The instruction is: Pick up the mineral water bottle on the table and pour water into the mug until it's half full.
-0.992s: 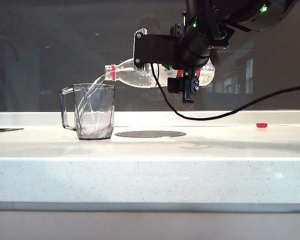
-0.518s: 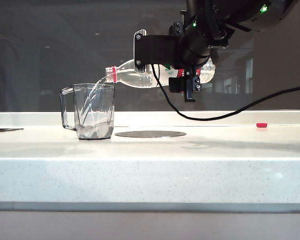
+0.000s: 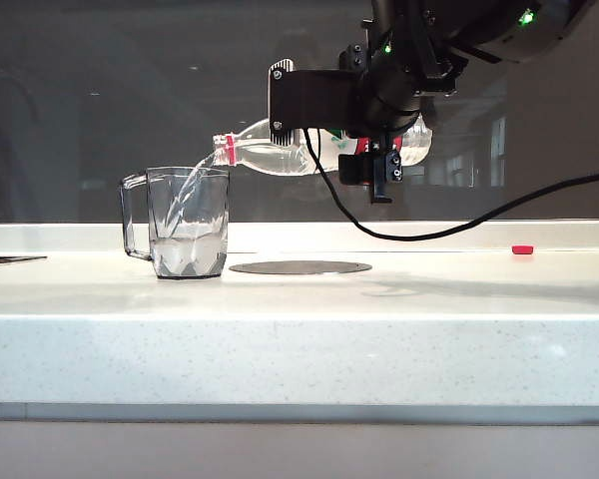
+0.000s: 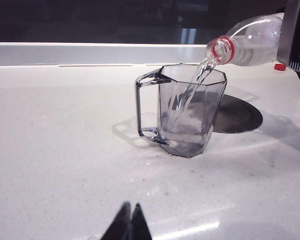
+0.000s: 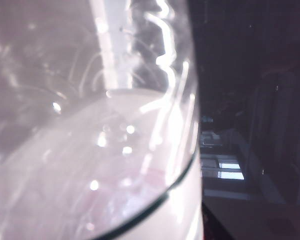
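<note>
Right gripper [image 3: 379, 150] holds the mineral water bottle [image 3: 280, 152] in the air above the table [image 3: 299, 339], jaws clamped on the bottle's labelled body. The bottle lies nearly level, its open mouth tipped slightly down over the rim of the mug [image 3: 187, 235]. A stream of water [image 4: 192, 87] runs from the mouth into the mug, which stands upright on the table just beside a dark round disc [image 3: 299, 266], handle turned away from the disc. Water fills the lower part of the mug. Left gripper [image 4: 129, 226] sits low over the table, well apart from the mug, fingers together, holding nothing. A small red cap [image 3: 522, 249] lies further along the table.
</note>
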Motion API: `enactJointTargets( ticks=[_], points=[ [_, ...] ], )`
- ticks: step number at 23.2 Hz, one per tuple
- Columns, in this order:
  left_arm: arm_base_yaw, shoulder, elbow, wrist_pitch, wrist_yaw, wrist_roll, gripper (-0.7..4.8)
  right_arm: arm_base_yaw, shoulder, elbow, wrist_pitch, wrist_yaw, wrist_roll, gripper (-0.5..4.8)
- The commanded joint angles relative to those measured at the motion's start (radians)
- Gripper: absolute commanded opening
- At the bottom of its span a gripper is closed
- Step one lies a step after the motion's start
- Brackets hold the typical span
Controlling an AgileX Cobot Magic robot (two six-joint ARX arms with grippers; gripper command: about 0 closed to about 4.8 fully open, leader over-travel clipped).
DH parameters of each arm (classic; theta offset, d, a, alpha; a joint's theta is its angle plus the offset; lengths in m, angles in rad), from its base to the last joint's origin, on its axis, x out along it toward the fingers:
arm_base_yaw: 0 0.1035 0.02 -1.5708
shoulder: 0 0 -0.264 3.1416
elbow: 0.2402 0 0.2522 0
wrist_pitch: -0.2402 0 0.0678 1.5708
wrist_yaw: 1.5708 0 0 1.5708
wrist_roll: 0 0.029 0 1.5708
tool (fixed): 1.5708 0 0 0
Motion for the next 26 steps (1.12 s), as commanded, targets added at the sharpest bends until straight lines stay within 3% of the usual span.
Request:
enactJointTargets(
  ticks=[1,16,26],
  points=[
    [0.002,0.000,0.003,0.007,0.004,0.003,-0.04,0.003,-0.013,0.013,0.062,0.003,0.007,3.36],
    [0.002,0.000,0.003,0.007,0.004,0.003,-0.04,0.006,-0.013,0.013,0.061,0.003,0.043,3.36],
    [0.002,0.000,0.003,0.007,0.004,0.003,-0.04,0.047,-0.013,0.013,0.061,0.005,0.245,3.36]
  ],
)
